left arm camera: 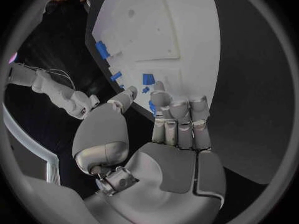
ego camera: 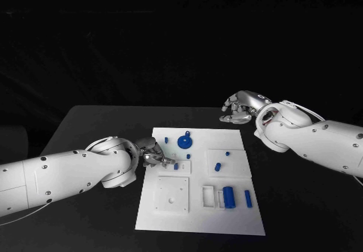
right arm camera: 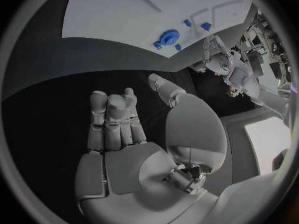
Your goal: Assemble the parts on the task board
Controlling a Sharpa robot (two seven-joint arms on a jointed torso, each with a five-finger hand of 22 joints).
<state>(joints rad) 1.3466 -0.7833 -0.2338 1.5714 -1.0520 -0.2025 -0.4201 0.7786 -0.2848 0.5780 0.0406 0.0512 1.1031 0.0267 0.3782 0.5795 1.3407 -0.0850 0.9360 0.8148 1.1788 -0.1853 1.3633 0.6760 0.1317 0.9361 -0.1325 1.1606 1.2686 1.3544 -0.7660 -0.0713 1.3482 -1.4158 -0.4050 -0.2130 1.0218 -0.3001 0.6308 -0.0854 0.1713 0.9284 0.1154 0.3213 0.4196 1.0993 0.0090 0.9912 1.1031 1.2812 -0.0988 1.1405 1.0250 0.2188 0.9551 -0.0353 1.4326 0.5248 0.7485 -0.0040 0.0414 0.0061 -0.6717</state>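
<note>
From the head view, the left hand (ego camera: 151, 156) sits at the left edge of the white board (ego camera: 198, 210) with its fingers curled close to a small blue piece (ego camera: 176, 166) in a recess; whether it is pinching anything I cannot tell from here. The risk is that a slight sideways drag knocks that piece or the short blue peg (ego camera: 166, 140) nearby out of place. The blue wheel (ego camera: 184, 142) stands near the board's far edge, and the blue cylinder (ego camera: 229, 198) lies beside a frame near the front, both well away from either hand. The right hand (ego camera: 241, 108) hovers over the black desk (ego camera: 98, 121) past the board's far corner, holding nothing, its fingers loosely curled. In the left wrist view, the left hand's fingers (left arm camera: 179, 115) lie side by side and reach to the board's rim, with blue pieces (left arm camera: 148, 79) just beyond the tips; the fingers hide the contact, so a poor grip would likely go unnoticed and a piece could slip. In the right wrist view, the right hand's fingers (right arm camera: 112, 115) are together and bare, the wheel (right arm camera: 169, 36) well ahead of them; a careless sweep inward could strike it.
</note>
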